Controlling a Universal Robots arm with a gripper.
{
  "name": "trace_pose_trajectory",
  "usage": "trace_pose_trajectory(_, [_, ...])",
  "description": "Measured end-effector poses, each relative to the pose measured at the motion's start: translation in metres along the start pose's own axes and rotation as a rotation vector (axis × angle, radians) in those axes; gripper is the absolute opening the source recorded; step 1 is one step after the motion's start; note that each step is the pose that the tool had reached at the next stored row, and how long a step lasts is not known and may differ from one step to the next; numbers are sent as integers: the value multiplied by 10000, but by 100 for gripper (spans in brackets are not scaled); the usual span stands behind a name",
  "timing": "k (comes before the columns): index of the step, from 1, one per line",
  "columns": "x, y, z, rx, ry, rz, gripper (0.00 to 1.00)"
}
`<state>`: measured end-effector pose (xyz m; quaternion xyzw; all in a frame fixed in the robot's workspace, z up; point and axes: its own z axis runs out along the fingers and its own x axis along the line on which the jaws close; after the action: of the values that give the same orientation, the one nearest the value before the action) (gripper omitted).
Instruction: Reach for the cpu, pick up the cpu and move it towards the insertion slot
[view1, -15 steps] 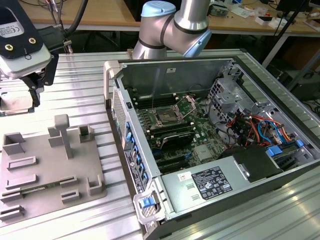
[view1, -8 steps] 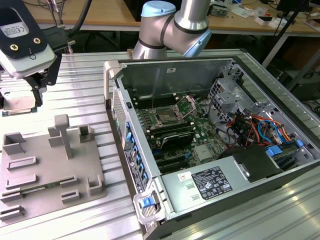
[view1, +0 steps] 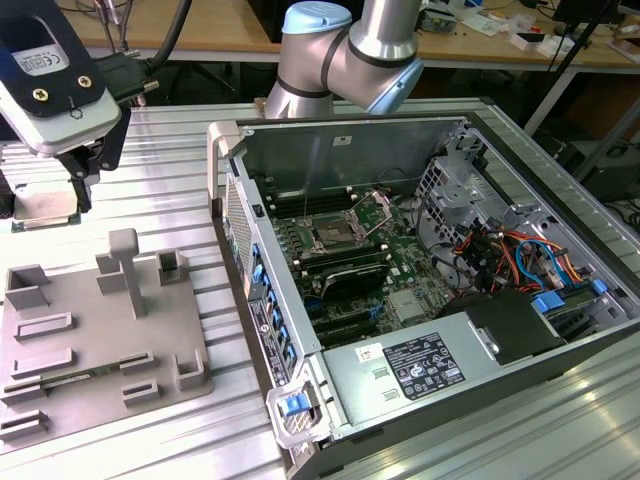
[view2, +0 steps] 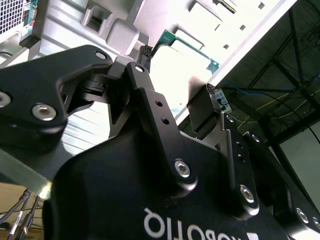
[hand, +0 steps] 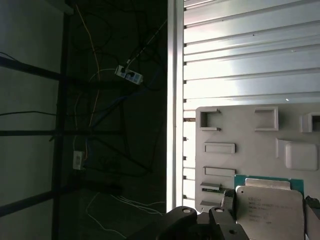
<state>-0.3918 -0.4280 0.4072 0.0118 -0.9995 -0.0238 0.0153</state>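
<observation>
Probably lab: cluttered benches (view1: 480, 25), cables.

- White lettering (view2: 170, 226) ran upside down across the black body of the claw (view2: 180, 75) in the second wrist view, cut off by the picture's lower edge.
- A white label (view1: 45, 60) with small dark marks sat on the black casing above the claw in the exterior view; the marks were too small to make out.
- A black label (view1: 422, 362) crowded with fine white print and symbols lay on the grey metal box at the near end of the computer case, none of it legible.
- A small white sticker (view1: 369, 352) lay just beside it, its print unreadable.
- Faint grey lines of print marked the silvery lid of the cpu (hand: 270, 210) in the first wrist view, too pale to read.
</observation>
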Motion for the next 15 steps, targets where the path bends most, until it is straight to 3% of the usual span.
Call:
trace_pose_trajectory(6, [2, 4, -74, -1, -1, 0, 55])
trace_pose_trajectory(15, [-153, 0, -80, 1, 2, 6, 55])
